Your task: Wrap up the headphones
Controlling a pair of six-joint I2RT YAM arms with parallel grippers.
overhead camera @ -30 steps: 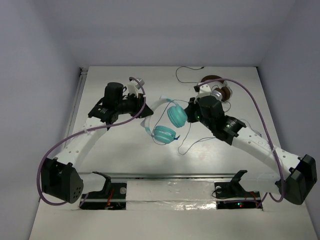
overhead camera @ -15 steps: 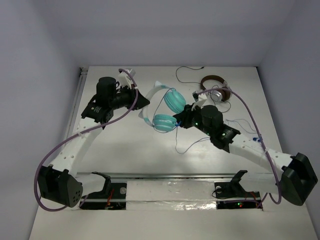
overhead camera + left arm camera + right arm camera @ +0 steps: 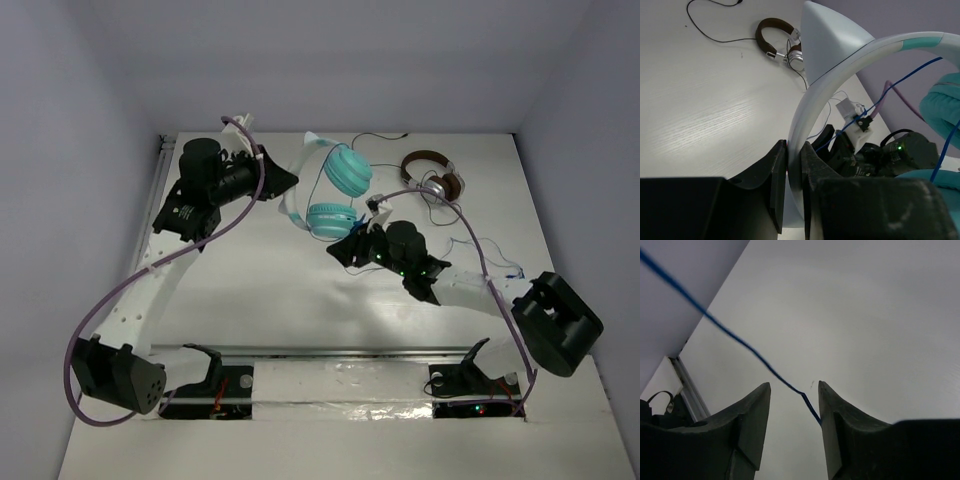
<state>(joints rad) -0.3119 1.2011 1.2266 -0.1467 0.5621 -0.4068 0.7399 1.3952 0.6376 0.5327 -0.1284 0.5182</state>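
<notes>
The left gripper (image 3: 283, 186) is pinching the white-and-light-blue headband (image 3: 840, 65) of the teal headphones (image 3: 347, 171), its jaws pressed flat against both faces of the band. The headphones are hanging from that grip over the far middle of the white table (image 3: 250, 290), with one round cup behind the other. Whether the lower cup is touching the table cannot be told.

Just right of them, the brown-and-silver headphones (image 3: 432, 172) are lying flat on the table. Their own thin dark lead (image 3: 375, 140) is trailing toward the back wall. The right arm is reaching in low between the two pairs, with its purple hose arching over it.

The right gripper (image 3: 793, 385) is standing with its jaws spread. The thin blue cable (image 3: 740, 342) is running down through the gap, close to one finger, and nothing is clamping it.

The left wrist view is showing the cable climbing from the right arm up to the teal cup (image 3: 945, 105), along with a small green light (image 3: 899, 148) glowing on that arm. Only the right wrist view is showing the open gap around the cable. The top view alone is showing how both pairs of headphones are lying relative to each other.
</notes>
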